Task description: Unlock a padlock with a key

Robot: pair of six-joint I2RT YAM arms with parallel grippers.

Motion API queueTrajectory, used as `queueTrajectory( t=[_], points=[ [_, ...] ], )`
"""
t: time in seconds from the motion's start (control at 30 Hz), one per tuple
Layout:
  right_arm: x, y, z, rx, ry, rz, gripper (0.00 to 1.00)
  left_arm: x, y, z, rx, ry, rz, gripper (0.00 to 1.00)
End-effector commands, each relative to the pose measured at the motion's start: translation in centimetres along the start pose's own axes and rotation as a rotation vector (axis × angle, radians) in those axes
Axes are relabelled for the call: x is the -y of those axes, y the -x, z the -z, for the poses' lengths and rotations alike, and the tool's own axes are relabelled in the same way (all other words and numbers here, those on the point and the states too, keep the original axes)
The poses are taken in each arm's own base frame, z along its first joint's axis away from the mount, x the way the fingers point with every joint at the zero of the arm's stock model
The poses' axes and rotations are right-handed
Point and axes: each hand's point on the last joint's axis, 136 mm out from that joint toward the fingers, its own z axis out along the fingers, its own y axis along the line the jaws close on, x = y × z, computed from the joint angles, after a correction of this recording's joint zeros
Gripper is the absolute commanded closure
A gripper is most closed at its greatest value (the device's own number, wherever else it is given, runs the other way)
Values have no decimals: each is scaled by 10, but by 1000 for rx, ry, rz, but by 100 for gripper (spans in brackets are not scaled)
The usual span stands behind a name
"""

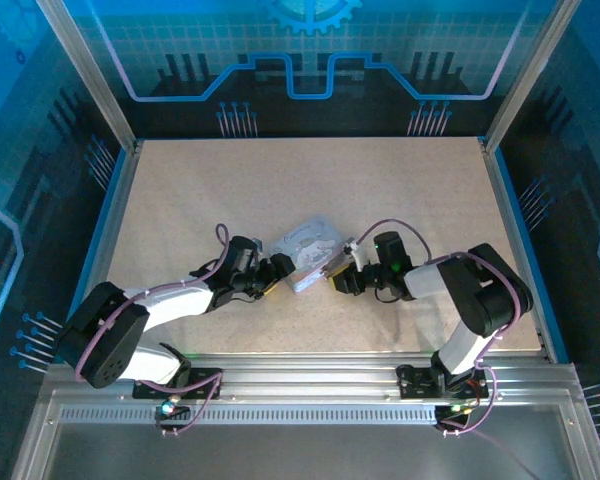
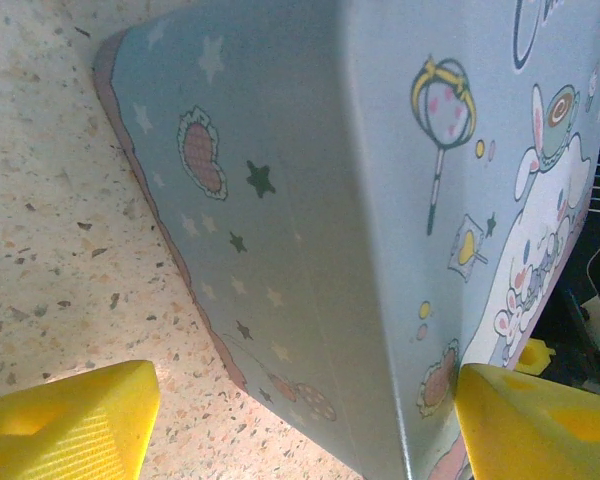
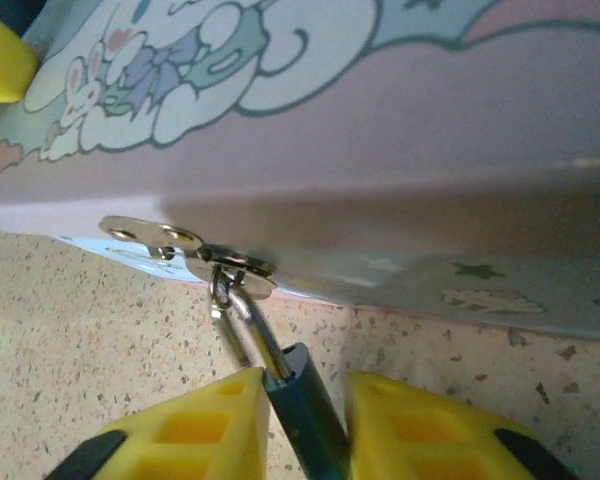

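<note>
Between the pinching yellow fingers of the right gripper [image 3: 308, 388] sits the dark padlock [image 3: 302, 415], its shackle through the hasp [image 3: 230, 265] of a lilac tin [image 3: 400, 130]. Opposite, the left gripper [image 2: 305, 390] straddles the tin, jaws wide. A speckled beige table [image 1: 280, 190] lies beneath, with blue-lit panels [image 1: 310, 60] around it.

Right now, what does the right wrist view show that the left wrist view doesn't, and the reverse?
Right wrist: the padlock pinched between the yellow fingers of the right tool, its shackle through the metal hasp of the tin. Left wrist: the tin's starry side and wand print, with the left tool open astride it. Both: the lilac tin on the speckled table.
</note>
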Motion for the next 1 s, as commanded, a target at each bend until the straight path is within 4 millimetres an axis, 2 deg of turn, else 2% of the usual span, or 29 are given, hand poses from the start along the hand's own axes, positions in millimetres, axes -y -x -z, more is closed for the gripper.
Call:
queueTrajectory(
  t=[0.0, 0.1, 0.23, 0.6, 0.77, 0.97],
  points=[
    [-1, -4, 0, -22, -33, 14, 81, -23, -14, -4, -45, 71, 29, 21],
    [1, -2, 2, -15, -59, 13, 87, -23, -14, -3, -44, 73, 30, 21],
    [3, 0, 8, -5, -122, 3, 89, -24, -16, -2, -47, 74, 26, 21],
    [14, -13, 12, -110, -383, -4, 91, -22, -29, 3, -48, 78, 15, 21],
    [12, -14, 11, -131, -432, 28, 88, -21, -30, 5, -45, 80, 11, 21],
    [3, -20, 10, -159, -422, 54, 79, -21, -29, 7, -35, 80, 9, 20]
  ],
)
